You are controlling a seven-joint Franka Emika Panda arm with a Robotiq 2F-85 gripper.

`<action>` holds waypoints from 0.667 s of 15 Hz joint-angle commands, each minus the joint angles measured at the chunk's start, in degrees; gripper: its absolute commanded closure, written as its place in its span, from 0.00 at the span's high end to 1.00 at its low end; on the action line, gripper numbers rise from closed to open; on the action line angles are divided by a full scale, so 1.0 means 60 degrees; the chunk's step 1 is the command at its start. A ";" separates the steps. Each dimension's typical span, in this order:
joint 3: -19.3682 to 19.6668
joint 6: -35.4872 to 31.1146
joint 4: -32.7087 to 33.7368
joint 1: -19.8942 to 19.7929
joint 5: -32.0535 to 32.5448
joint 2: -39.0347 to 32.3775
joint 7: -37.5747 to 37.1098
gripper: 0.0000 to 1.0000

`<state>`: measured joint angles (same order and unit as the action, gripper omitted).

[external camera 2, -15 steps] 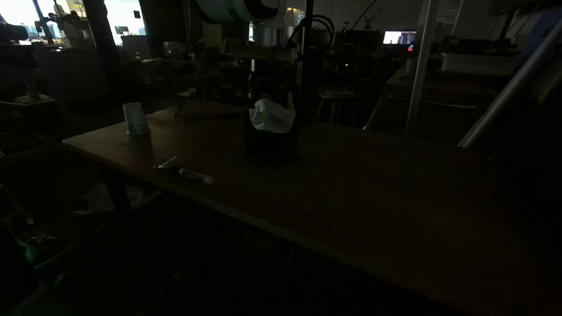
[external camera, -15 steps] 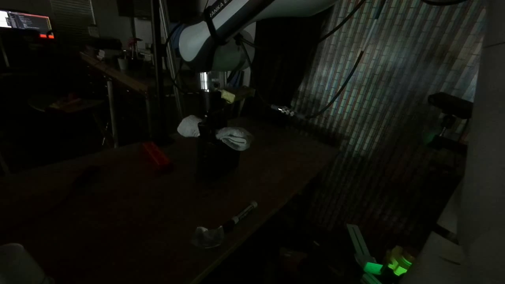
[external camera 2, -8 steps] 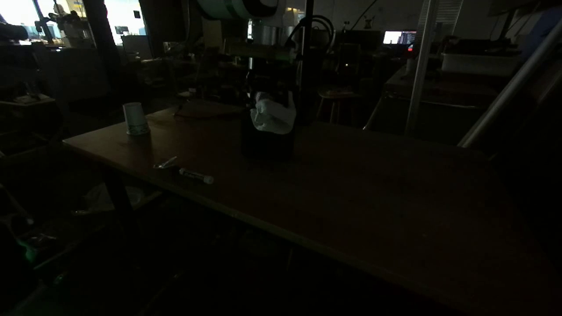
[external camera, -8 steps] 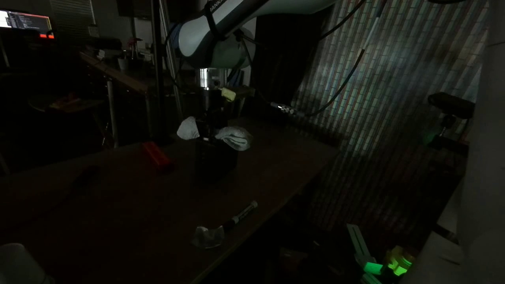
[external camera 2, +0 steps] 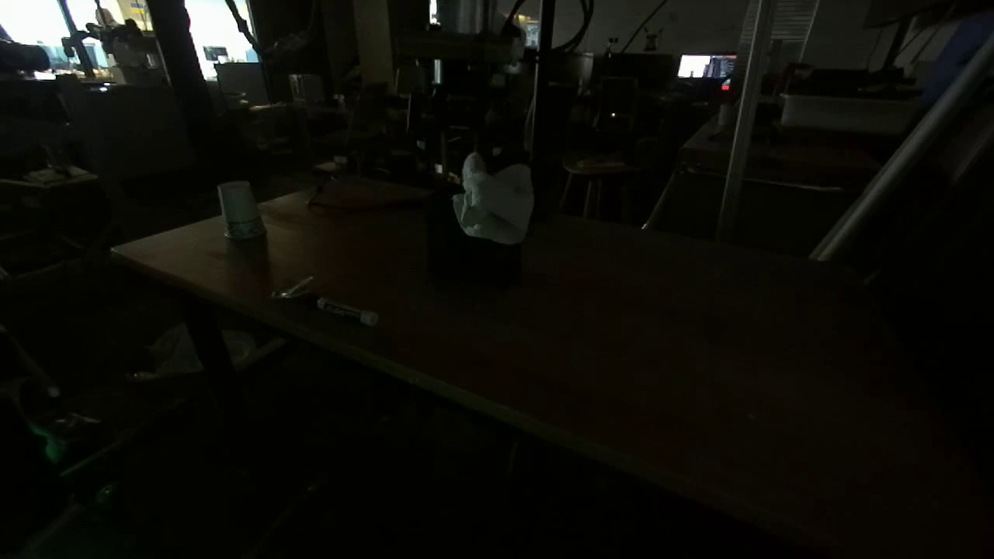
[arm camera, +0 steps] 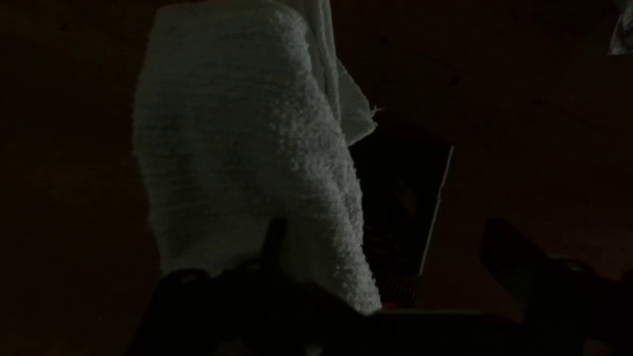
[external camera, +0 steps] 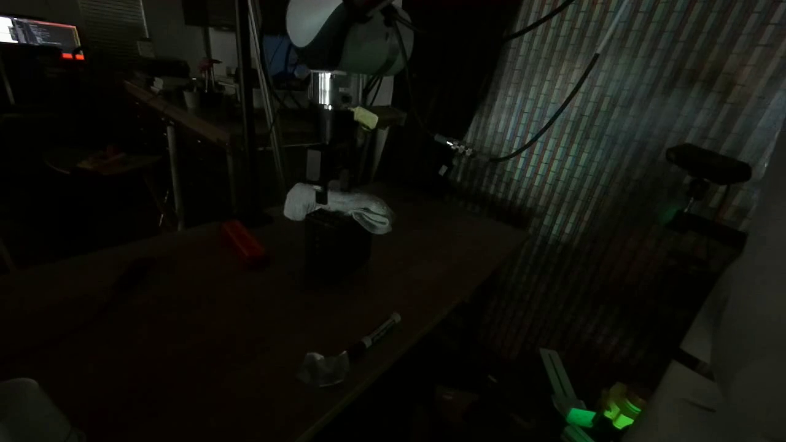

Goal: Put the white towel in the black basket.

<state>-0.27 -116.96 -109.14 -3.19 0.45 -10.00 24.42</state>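
White towel (external camera: 351, 203) draped across black basket (external camera: 338, 245) — not sunk in.
In both exterior views, overhang is seen; by its own weight the towel could be slid off. In the wrist view, the gripper (arm camera: 383, 225) is spread — if snagged by a finger (arm camera: 275, 240), the towel could be dragged out.

V. dim, all views; bg screen (external camera: 43, 34) glowing; tbl (external camera 2: 660, 349) mostly shadow; wrist view murky.
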 commanded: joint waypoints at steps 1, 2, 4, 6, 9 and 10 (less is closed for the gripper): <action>0.0039 0.0143 -0.0331 -0.0030 0.0044 0.0795 0.0222 1.00; 0.0055 0.0167 -0.0348 -0.0020 0.0058 0.0896 0.0227 1.00; 0.0080 0.0129 -0.0409 0.0006 0.0094 0.1061 0.0195 0.74; 0.0092 0.0031 -0.0432 0.0044 0.0216 0.1143 0.0101 0.59; 0.0078 -0.0079 -0.0341 0.0109 0.0568 0.1065 -0.0027 0.35; 0.0075 -0.0092 -0.0307 0.0121 0.0670 0.1022 -0.0036 0.27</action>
<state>-0.01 -116.47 -110.50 -3.09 2.26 -4.80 24.61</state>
